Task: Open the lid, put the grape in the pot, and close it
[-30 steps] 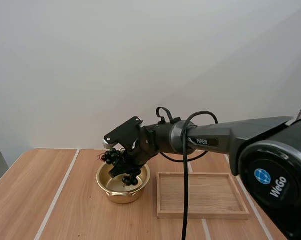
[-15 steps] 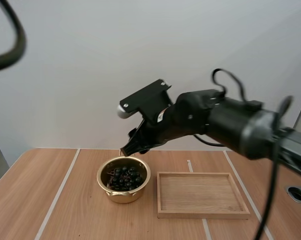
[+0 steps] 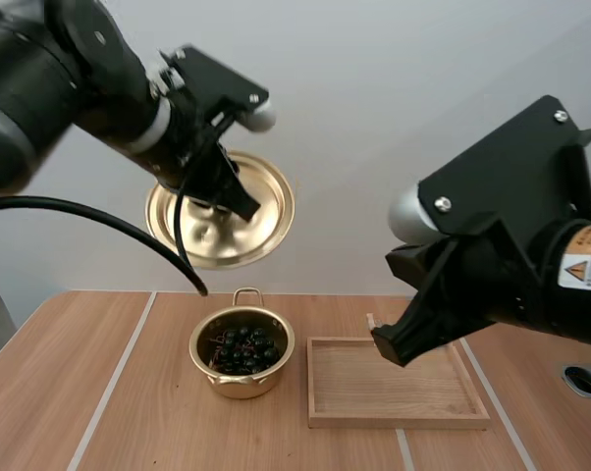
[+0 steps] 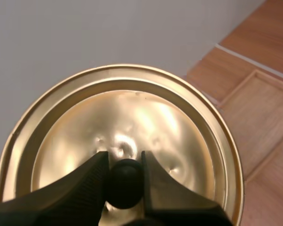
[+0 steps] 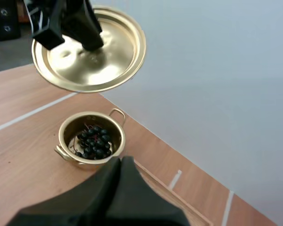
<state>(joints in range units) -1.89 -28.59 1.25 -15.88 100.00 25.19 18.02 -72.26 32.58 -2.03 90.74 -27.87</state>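
A gold pot (image 3: 241, 351) stands on the table with a dark bunch of grapes (image 3: 243, 348) inside it. In the air above the pot hangs the gold lid (image 3: 222, 211), tilted; my left gripper (image 3: 227, 201) is shut on its black knob (image 4: 126, 181). The left wrist view shows both fingers pinching that knob against the lid (image 4: 127, 136). My right gripper (image 3: 392, 345) hangs over the wooden tray, its fingers together as one dark wedge (image 5: 119, 170), holding nothing. From the right wrist, the pot (image 5: 90, 139) with the grapes (image 5: 92, 142) lies below the lid (image 5: 90, 49).
A shallow wooden tray (image 3: 399, 383) lies just right of the pot, with bare table to the pot's left and front. A round hole (image 3: 585, 379) sits at the table's far right edge.
The right gripper let the grapes drop into the pot, shut, and pulled back up and to the right. The left arm has come in with the lid above the pot.
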